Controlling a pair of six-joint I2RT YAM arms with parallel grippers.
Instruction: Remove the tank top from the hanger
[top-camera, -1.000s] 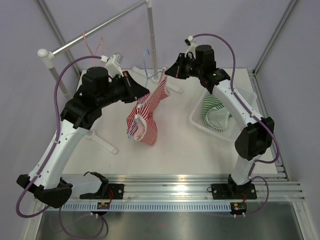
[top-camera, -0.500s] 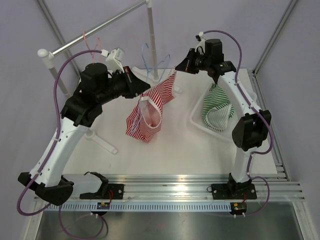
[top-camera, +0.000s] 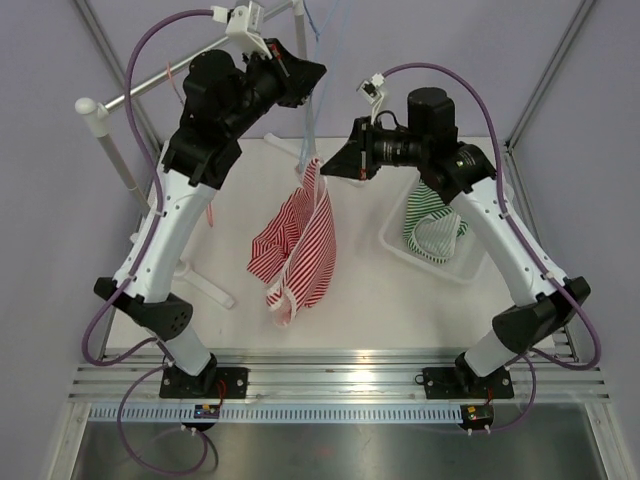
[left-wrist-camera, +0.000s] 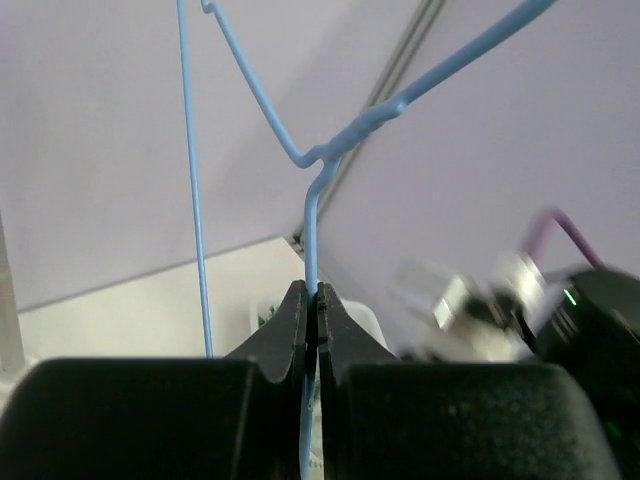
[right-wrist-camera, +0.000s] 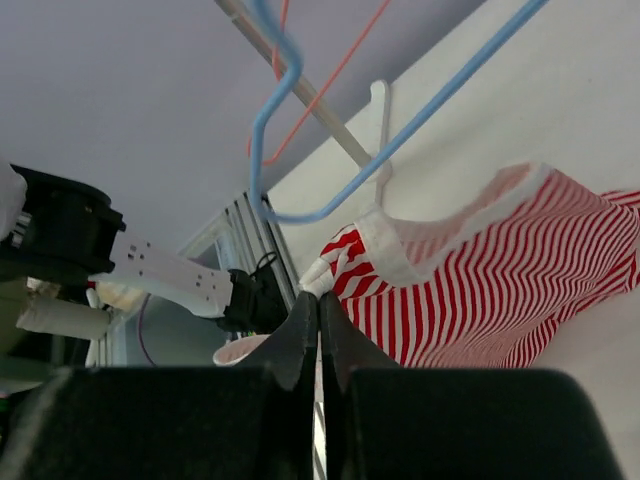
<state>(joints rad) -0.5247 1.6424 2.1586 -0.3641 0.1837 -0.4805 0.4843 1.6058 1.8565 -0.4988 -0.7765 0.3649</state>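
The red-and-white striped tank top (top-camera: 300, 240) hangs in mid-air over the table, its upper strap off the blue wire hanger (top-camera: 305, 150). My left gripper (top-camera: 318, 72) is raised high at the back and is shut on the hanger's wire; the left wrist view shows the wire (left-wrist-camera: 312, 220) pinched between the jaws of my left gripper (left-wrist-camera: 310, 298). My right gripper (top-camera: 332, 167) is shut at the top's upper edge. In the right wrist view my right gripper (right-wrist-camera: 320, 300) pinches the white-trimmed strap of the tank top (right-wrist-camera: 480, 290) below the hanger (right-wrist-camera: 400, 135).
A white bin (top-camera: 395, 245) at the right holds a green-striped garment (top-camera: 432, 225). The clothes rack's rail (top-camera: 160, 80) and upright post (top-camera: 300, 60) stand at the back left, its foot (top-camera: 205, 285) on the table. An orange hanger (right-wrist-camera: 330, 80) hangs behind.
My left arm has swung up and back, lifting the hanger high. The tank top now hangs longer and lower. My right gripper has moved up with the top's strap.
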